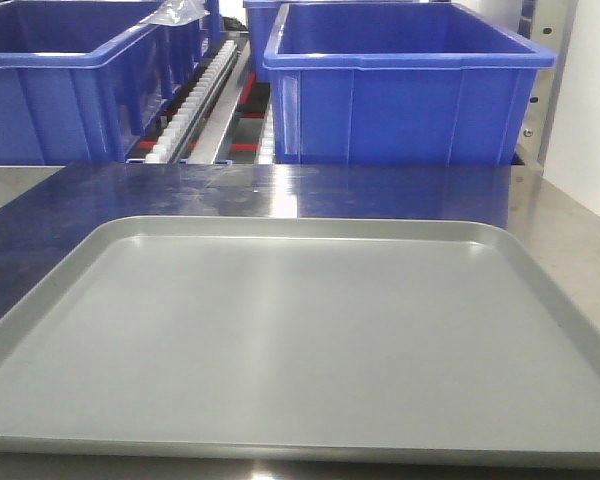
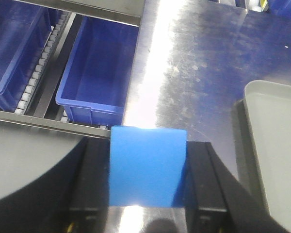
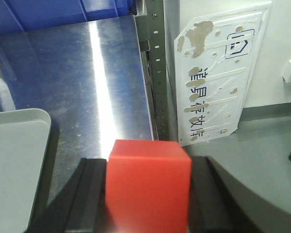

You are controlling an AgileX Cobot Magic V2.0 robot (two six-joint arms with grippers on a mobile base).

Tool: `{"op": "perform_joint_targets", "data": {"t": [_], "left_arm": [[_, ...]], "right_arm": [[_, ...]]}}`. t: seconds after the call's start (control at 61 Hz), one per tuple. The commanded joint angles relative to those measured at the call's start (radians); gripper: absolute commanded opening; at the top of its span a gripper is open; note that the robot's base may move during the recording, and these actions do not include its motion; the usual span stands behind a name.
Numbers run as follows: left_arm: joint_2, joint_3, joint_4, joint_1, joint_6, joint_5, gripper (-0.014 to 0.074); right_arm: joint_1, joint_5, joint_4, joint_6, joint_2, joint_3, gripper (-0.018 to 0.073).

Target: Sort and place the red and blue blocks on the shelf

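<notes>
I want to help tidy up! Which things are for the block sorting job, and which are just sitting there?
For the job: blue block in the left gripper; red block in the right gripper; shelf.

Just sitting there: grey tray; blue bins; white sign.

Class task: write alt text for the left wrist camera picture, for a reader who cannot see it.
A blue block sits low in the centre, clamped in the black left tool. Behind it stretch a shiny steel surface, the corner of a grey tray at right and a blue bin at left.
</notes>
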Motion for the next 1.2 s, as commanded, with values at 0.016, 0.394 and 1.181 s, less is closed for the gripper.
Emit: {"op": "perform_joint_targets", "data": {"t": [0.016,0.394,1.181], "left_arm": [[-0.001,-0.030,-0.005,0.000,-0.010,-0.070,0.0125],[-0.001,-0.030,-0.005,0.000,-0.010,-0.070,0.0125],[-0.001,-0.030,-0.005,0.000,-0.010,-0.070,0.0124]], "right_arm": [[-0.007,-0.075,-0.012,-0.010,0.000,-0.028,0.0049],[-0.007,-0.075,-0.012,-0.010,0.000,-0.028,0.0049],[-0.007,-0.075,-0.012,-0.010,0.000,-0.028,0.0049]]}}
